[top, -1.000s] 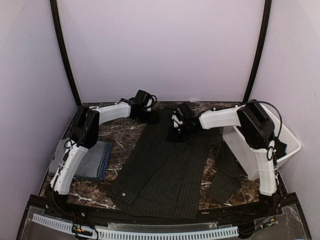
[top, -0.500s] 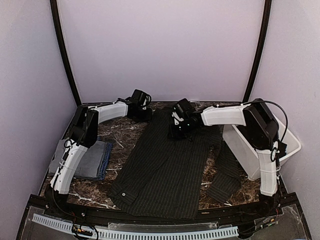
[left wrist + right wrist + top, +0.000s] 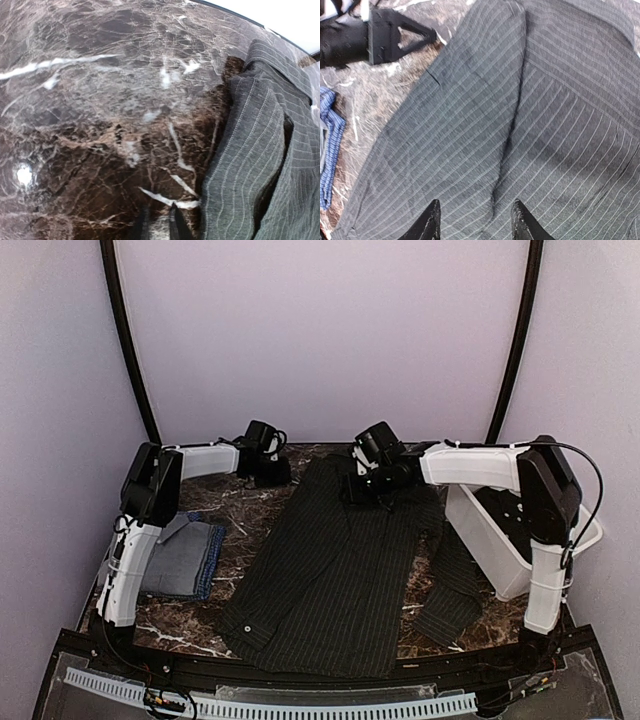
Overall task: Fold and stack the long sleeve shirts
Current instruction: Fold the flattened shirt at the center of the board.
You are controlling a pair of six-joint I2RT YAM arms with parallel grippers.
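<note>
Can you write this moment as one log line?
left gripper shut, empty | right gripper open above spread-out pinstriped shirt

We note a dark brown marble table (image 3: pixel 250 518), veined white, with a white plastic tub (image 3: pixel 482 532) on its right side. Pale lilac walls (image 3: pixel 330 340) close in three sides, and black poles (image 3: pixel 124 340) rise at the back corners.
</note>
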